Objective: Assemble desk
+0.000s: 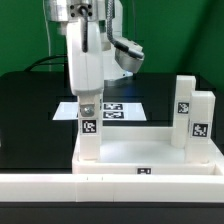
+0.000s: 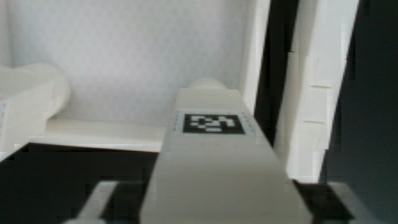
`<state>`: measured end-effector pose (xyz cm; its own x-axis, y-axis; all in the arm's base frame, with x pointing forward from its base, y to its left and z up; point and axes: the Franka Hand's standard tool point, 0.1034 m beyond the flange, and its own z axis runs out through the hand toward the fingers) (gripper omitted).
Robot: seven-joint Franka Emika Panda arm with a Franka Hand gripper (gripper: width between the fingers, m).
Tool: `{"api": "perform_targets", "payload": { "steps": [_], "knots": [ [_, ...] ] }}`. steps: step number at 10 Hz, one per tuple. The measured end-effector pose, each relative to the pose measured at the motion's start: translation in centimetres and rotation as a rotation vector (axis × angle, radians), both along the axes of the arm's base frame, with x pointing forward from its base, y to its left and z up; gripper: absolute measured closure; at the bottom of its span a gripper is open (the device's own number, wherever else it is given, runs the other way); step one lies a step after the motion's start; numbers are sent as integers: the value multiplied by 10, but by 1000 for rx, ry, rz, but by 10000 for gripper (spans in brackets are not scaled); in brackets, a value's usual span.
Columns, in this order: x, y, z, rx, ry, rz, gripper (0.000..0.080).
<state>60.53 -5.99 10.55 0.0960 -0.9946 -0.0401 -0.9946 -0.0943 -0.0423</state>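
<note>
Exterior view: square-section white plastic leg (image 1: 88, 130) stands on flat desk top (image 1: 130, 152).

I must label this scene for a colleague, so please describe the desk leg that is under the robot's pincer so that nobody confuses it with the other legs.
Find the large flat white plastic desk top lying at the front of the black table. On its corner at the exterior view's left stands one upright white square-section leg, directly below the pincer. Unlike the two legs at the exterior view's right, it stands alone.
</note>
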Motion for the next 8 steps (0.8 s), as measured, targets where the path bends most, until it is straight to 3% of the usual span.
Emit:
{"api": "perform_targets", "payload": {
  "steps": [1, 2, 8],
  "knots": [
    [0, -2, 0, -5, -2, 68, 278],
    [0, -2, 0, -8, -6, 154, 174],
    [0, -5, 0, -33, -31, 583, 151]
  ]
}}
